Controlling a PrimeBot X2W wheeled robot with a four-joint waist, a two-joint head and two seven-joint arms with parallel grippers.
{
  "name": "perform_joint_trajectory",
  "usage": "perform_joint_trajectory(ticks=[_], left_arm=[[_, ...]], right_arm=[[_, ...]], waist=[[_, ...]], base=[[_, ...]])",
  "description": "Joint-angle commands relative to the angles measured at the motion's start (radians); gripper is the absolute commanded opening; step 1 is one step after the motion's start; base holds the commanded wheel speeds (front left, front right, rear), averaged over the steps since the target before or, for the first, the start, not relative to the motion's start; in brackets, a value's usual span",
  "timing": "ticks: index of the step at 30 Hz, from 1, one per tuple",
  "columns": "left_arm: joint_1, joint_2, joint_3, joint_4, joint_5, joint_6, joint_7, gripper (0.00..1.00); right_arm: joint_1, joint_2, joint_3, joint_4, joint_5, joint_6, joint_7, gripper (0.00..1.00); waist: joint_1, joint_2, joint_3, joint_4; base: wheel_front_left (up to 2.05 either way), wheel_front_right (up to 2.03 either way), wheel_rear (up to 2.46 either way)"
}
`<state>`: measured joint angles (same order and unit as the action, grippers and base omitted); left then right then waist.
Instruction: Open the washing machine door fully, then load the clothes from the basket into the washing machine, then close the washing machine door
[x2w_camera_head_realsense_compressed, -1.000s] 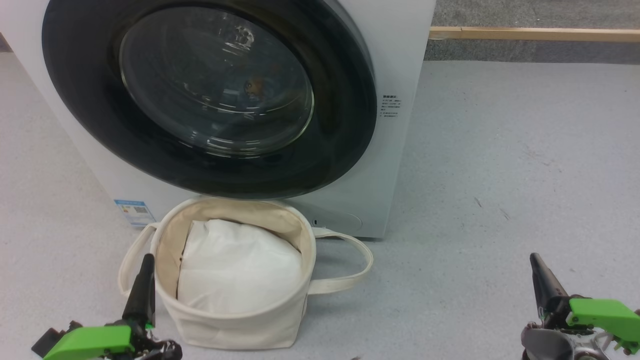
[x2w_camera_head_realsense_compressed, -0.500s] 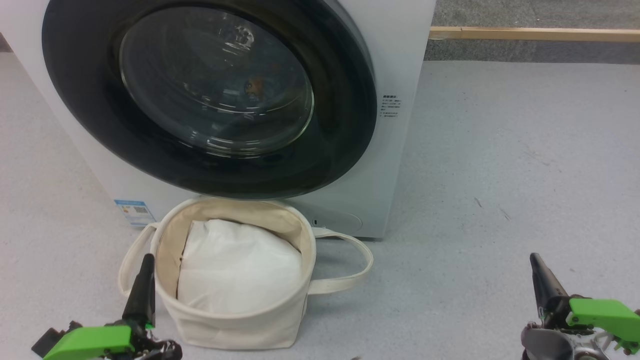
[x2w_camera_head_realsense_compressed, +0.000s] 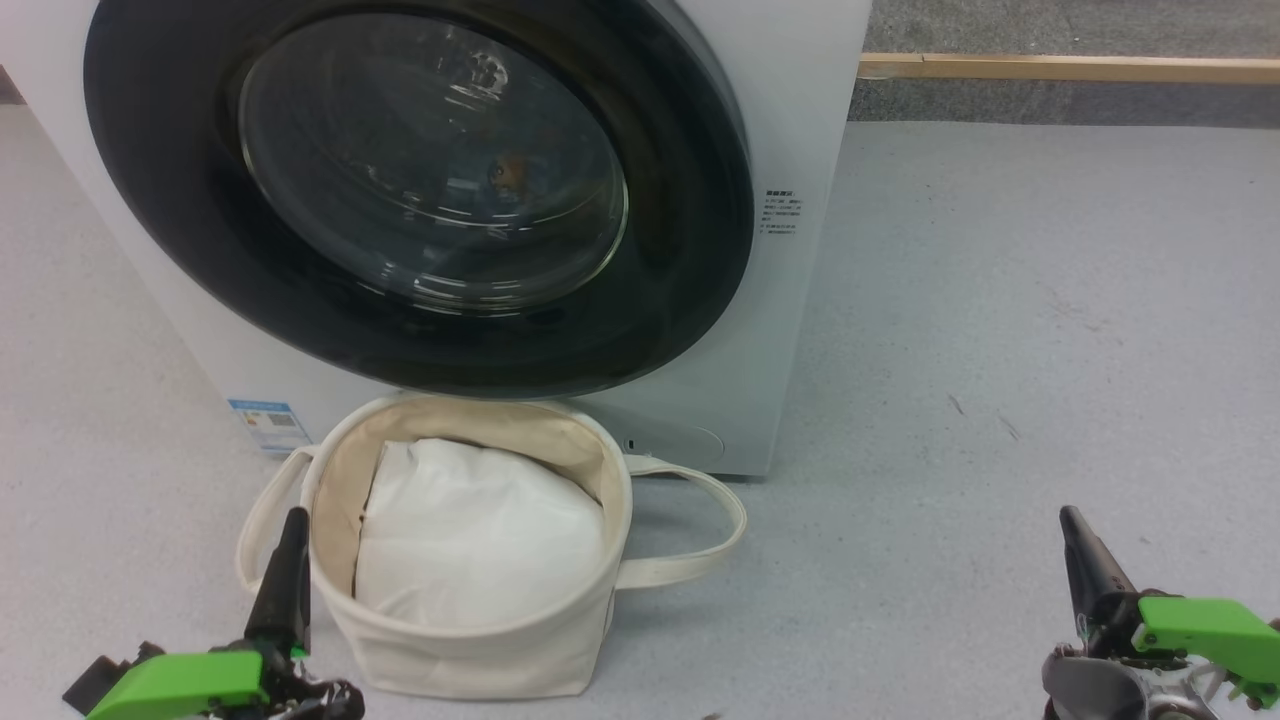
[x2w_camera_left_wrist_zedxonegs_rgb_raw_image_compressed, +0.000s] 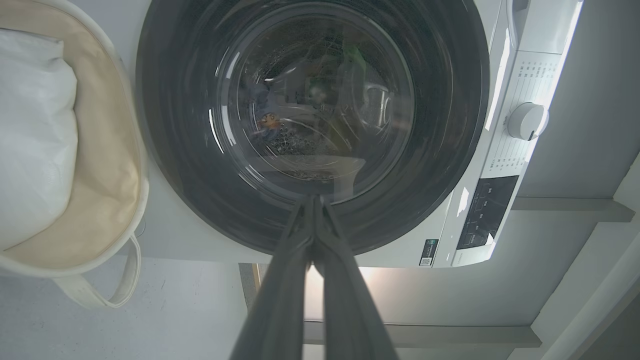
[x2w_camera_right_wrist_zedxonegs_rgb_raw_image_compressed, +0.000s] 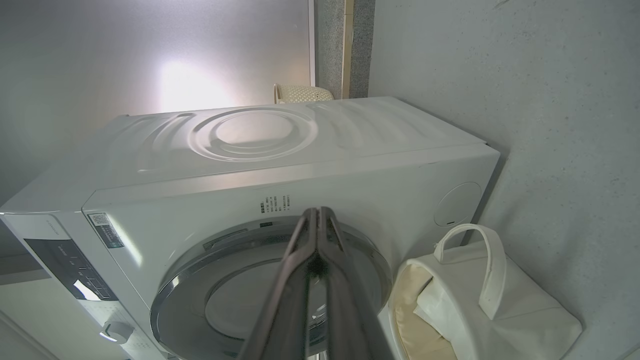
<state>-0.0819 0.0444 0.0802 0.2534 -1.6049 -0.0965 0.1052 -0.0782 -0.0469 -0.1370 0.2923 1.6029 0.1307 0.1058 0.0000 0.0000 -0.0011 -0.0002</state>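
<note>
I'm in a bare laundry corner, more test room than home. A white washer (x2w_camera_head_realsense_compressed: 805, 110) stands on speckled grey floor (x2w_camera_head_realsense_compressed: 1020, 300), a canvas basket (x2w_camera_head_realsense_compressed: 480, 655) sits in front of it at lower left, and a wooden strip (x2w_camera_head_realsense_compressed: 1060, 68) runs along the upper right.

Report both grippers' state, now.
Left gripper: closed, fingers pressed together, holding nothing.
Right gripper: closed, fingers pressed together, holding nothing.
</note>
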Motion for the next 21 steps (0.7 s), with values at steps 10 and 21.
perform_joint_trajectory(ticks=[10, 21], left_arm=[[-0.028, 0.006, 0.036, -0.039, -0.003, -0.002, 0.008, 0.0], [-0.028, 0.006, 0.035, -0.039, -0.003, -0.002, 0.008, 0.0]], right_arm=[[-0.044, -0.004, 0.021, -0.037, 0.004, 0.0, 0.009, 0.0], [-0.044, -0.004, 0.021, -0.037, 0.004, 0.0, 0.009, 0.0]], waist=[[0.0, 0.0, 0.0, 0.0], [0.0, 0.0, 0.0, 0.0]], base=[[0.0, 0.0, 0.0], [0.0, 0.0, 0.0]])
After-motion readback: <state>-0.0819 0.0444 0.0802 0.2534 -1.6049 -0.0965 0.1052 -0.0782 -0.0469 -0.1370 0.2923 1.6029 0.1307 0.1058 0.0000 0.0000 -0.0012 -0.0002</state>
